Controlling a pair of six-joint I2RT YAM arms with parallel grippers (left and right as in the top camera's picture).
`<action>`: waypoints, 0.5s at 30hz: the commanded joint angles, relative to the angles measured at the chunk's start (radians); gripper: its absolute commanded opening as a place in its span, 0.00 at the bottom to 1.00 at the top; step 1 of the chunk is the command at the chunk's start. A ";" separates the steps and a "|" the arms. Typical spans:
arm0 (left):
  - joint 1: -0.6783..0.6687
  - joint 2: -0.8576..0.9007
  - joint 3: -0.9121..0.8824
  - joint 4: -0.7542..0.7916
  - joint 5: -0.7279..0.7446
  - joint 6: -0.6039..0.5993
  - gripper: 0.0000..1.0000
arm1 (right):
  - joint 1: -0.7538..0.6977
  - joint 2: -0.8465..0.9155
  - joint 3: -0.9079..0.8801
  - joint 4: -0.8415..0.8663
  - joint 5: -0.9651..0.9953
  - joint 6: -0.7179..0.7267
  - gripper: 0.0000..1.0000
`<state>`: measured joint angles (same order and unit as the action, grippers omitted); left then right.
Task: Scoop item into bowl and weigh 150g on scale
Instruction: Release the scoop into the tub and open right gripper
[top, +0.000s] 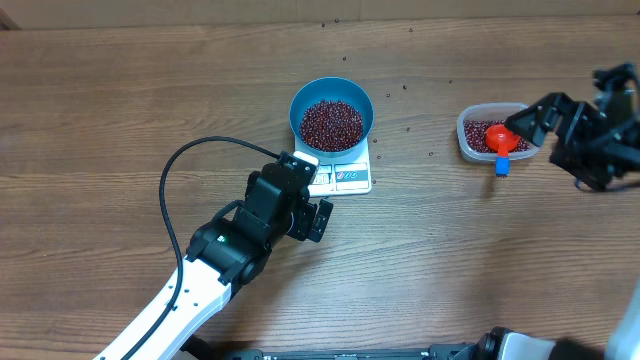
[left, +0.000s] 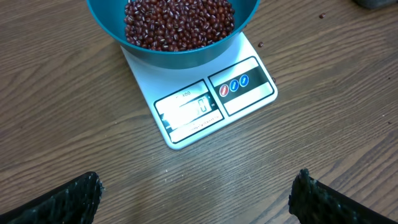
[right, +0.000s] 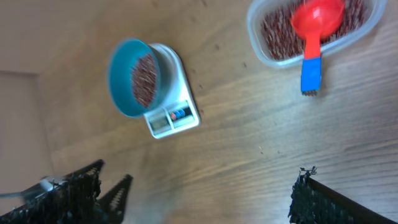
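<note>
Smooth round blue plastic bowl sitting on flat white rectangular scale, holding tiny maroon beans. Both gaping wide, empty: left end effector, right end effector.

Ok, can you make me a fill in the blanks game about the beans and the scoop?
1. The blue bowl of beans sits on the white ____.
2. The red scoop lies in the clear container, and its handle is ____.
3. The left gripper and the right gripper both have their fingers ____.
Missing words: scale; blue; open.
</note>
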<state>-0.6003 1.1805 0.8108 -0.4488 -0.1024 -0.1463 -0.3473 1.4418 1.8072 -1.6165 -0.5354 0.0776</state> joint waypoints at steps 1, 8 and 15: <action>0.006 0.004 0.005 0.000 -0.012 0.012 1.00 | -0.006 -0.077 0.014 -0.014 0.003 0.052 1.00; 0.006 0.004 0.005 0.000 -0.012 0.012 1.00 | -0.005 -0.178 0.014 -0.037 0.056 0.043 1.00; 0.006 0.004 0.005 0.000 -0.012 0.012 1.00 | 0.004 -0.309 -0.019 0.004 0.056 -0.146 1.00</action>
<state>-0.6003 1.1805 0.8108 -0.4488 -0.1024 -0.1463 -0.3470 1.2041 1.8095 -1.6566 -0.4889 0.0475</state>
